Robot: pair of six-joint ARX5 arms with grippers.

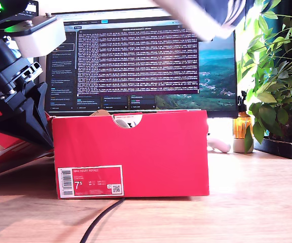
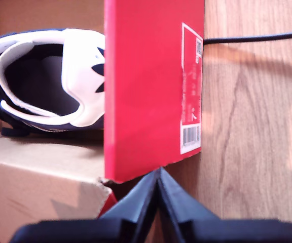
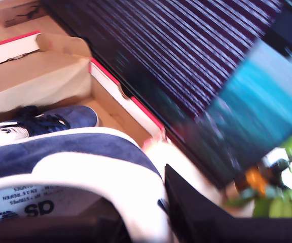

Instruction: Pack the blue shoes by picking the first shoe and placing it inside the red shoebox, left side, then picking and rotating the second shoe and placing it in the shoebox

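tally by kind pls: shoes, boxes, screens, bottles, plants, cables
Blue shoes: 2, one in the red shoebox at, one held by my second tool at
Shoeboxes: 1
Monitors: 1
Amber bottles: 1
Potted plants: 1
Black cables: 1
Total: 7

Monitor (image 1: pixel 141 55) with terminal text behind, leafy plant (image 1: pixel 275 76) in black tray at exterior view's right, amber bottle (image 1: pixel 242 124) beside it, black cable (image 1: pixel 103 217) across wooden desk (image 1: pixel 247 202).
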